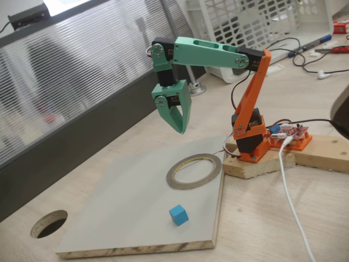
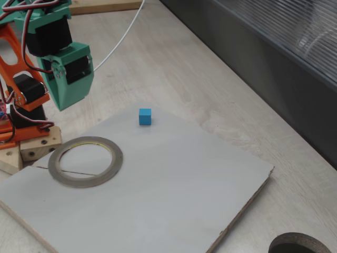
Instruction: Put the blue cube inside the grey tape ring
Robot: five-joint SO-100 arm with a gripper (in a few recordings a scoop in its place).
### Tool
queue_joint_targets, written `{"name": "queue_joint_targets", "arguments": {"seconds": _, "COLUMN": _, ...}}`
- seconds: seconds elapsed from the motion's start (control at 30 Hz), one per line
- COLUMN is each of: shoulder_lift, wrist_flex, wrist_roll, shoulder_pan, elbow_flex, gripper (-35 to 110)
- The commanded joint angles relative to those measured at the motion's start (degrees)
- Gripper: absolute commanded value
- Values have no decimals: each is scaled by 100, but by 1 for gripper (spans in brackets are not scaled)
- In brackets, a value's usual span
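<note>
no text, label, brand, number or sign can be read in either fixed view. the small red circuit board (image 1: pixel 293 132) beside the arm's base carries markings too small to make out, and the pens (image 1: pixel 311 45) at the far edge of the tabletop (image 1: pixel 272 218) are too blurred.

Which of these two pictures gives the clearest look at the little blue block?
The fixed view with the arm at top centre shows the blue cube best: close to the camera, top and two sides visible, on the grey board. The other fixed view shows the cube smaller and farther off, beyond the grey tape ring.
</note>
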State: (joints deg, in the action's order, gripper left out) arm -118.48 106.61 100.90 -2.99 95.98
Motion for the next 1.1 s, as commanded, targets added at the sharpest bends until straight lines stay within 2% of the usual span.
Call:
{"name": "queue_joint_targets", "arguments": {"seconds": 0.0, "shoulder_lift": -97, "wrist_flex": 123, "wrist_roll": 35, "shoulder_pan": -9, "elbow_flex": 88, "gripper": 2}}
{"name": "queue_joint_targets", "arguments": {"seconds": 0.8, "shoulder_lift": -88, "wrist_flex": 70, "wrist_roll": 18, "shoulder_pan": 114, "elbow_flex": 79, "gripper": 2}}
{"name": "queue_joint_targets", "arguments": {"seconds": 0.9, "shoulder_lift": -88, "wrist_flex": 62, "wrist_roll": 18, "shoulder_pan": 835, "elbow_flex": 79, "gripper": 2}}
{"name": "queue_joint_targets", "arguments": {"seconds": 1.07, "shoulder_lift": -88, "wrist_flex": 62, "wrist_roll": 62, "shoulder_pan": 2900, "elbow_flex": 88, "gripper": 2}}
